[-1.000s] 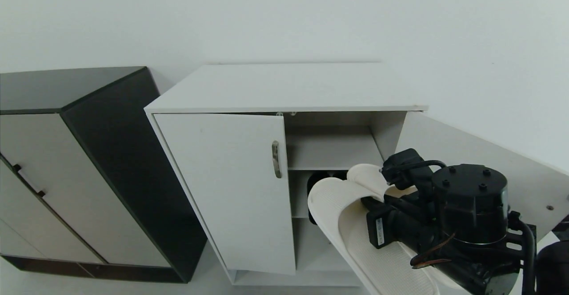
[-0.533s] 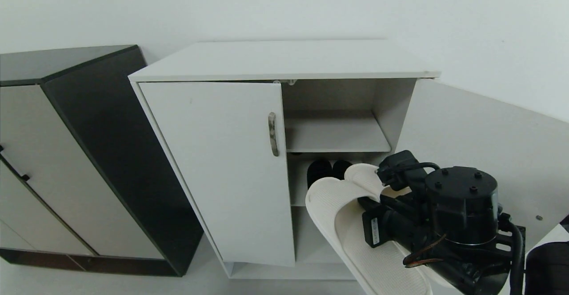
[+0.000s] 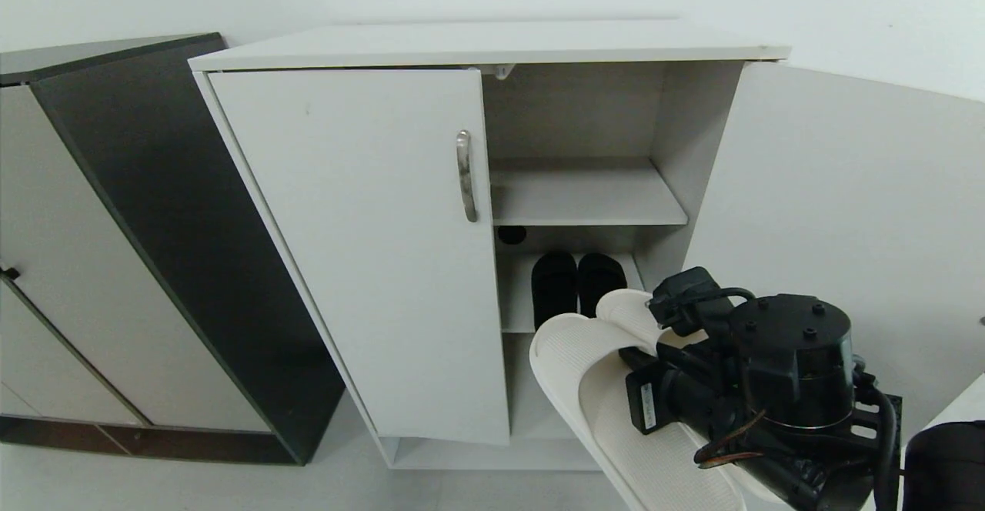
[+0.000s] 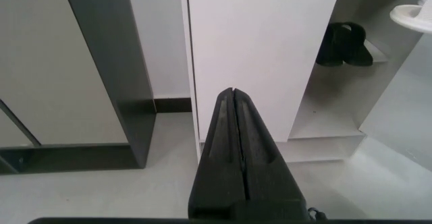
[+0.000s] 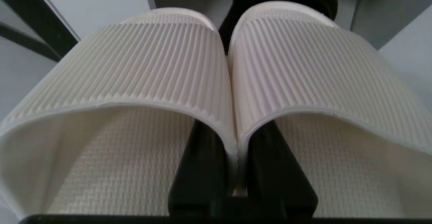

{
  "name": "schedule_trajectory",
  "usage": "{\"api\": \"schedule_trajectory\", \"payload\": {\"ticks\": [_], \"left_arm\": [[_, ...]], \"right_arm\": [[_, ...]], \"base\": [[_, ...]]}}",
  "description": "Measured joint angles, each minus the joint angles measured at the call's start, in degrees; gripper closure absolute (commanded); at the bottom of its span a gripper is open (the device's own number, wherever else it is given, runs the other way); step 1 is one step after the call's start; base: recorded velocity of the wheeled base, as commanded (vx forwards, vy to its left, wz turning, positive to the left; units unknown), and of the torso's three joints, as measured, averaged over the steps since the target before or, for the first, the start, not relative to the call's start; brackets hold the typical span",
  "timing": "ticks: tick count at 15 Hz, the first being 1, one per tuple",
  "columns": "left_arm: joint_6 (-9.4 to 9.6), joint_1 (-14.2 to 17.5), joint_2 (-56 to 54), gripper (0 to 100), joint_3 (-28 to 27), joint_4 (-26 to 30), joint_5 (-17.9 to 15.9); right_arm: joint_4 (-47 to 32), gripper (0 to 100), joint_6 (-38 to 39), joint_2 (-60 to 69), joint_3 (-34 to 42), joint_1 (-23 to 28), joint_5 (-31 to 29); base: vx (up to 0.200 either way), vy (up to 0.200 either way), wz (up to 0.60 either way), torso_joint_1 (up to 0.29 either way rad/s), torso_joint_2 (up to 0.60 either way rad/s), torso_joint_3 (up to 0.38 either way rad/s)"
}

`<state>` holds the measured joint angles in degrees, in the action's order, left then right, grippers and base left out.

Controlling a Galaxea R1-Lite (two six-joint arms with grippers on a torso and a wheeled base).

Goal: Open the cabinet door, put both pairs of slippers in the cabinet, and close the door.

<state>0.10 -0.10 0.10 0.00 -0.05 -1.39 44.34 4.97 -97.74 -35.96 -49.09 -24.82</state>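
Only the robot's viewpoint has shifted, bringing the black slippers [image 3: 577,280] on the cabinet's [image 3: 492,38] middle shelf into sight, while the right gripper [image 5: 233,163] clamps the white slippers [image 3: 565,349] before the open side and the left gripper [image 4: 233,99], pressed shut and empty, faces the closed left door [image 3: 362,249].

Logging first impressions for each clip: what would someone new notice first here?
The pair of cream ribbed slide slippers, pinched at their adjoining sides in the right gripper, hangs before the open right half of the white wooden cabinet. Next, a pair of black slippers sits on the cabinet's middle shelf, right of the shut left door.
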Motion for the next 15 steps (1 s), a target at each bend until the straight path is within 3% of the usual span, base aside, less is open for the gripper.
{"api": "schedule_trajectory", "payload": {"ticks": [3,5,12,15], "left_arm": [[0.0,0.0,0.0,100,0.0,0.0,0.0],[0.0,0.0,0.0,100,0.0,0.0,0.0],[0.0,0.0,0.0,100,0.0,0.0,0.0],[0.01,0.0,0.0,100,0.0,0.0,0.0]], "right_arm": [[0.1,100,-0.3,-0.2,0.2,0.0,0.1],[0.3,100,-0.3,-0.3,0.4,-0.1,0.2],[4.6,100,-0.2,-1.6,0.5,-0.1,0.4],[4.9,100,0.9,-4.0,-3.0,-0.9,-0.4]], "base": [[0.0,0.0,0.0,-0.001,0.03,0.028],[0.0,0.0,-0.6,0.0,0.01,0.017],[0.0,0.0,0.0,0.0,0.0,0.0],[0.0,0.0,0.0,0.0,0.0,0.0]]}}
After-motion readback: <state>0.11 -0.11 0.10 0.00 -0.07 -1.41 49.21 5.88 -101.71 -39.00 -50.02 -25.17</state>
